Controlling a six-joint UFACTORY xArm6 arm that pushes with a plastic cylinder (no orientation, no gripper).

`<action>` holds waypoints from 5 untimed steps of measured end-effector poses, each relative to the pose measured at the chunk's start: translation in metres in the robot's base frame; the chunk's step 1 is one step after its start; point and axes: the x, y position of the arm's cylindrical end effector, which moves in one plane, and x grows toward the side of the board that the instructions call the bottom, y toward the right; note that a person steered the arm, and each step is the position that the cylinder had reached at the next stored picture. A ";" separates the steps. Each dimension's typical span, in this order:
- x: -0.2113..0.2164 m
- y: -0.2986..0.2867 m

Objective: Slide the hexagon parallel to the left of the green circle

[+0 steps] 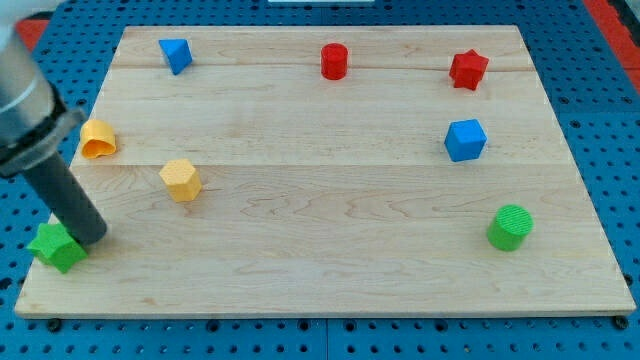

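The yellow hexagon (181, 179) lies on the wooden board (330, 230) at the view's left, about mid-height. The green circle (510, 227), a short cylinder, stands at the view's lower right. My tip (92, 238) is the lower end of the dark rod at the view's far left. It touches the right side of a green star (56, 246). The tip is below and to the left of the hexagon, well apart from it.
An orange half-round block (98, 138) lies up-left of the hexagon. A blue triangular block (175, 54), a red cylinder (334, 61) and a red star (467, 69) line the view's top. A blue cube (465, 139) sits above the green circle.
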 end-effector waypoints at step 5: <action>-0.081 0.102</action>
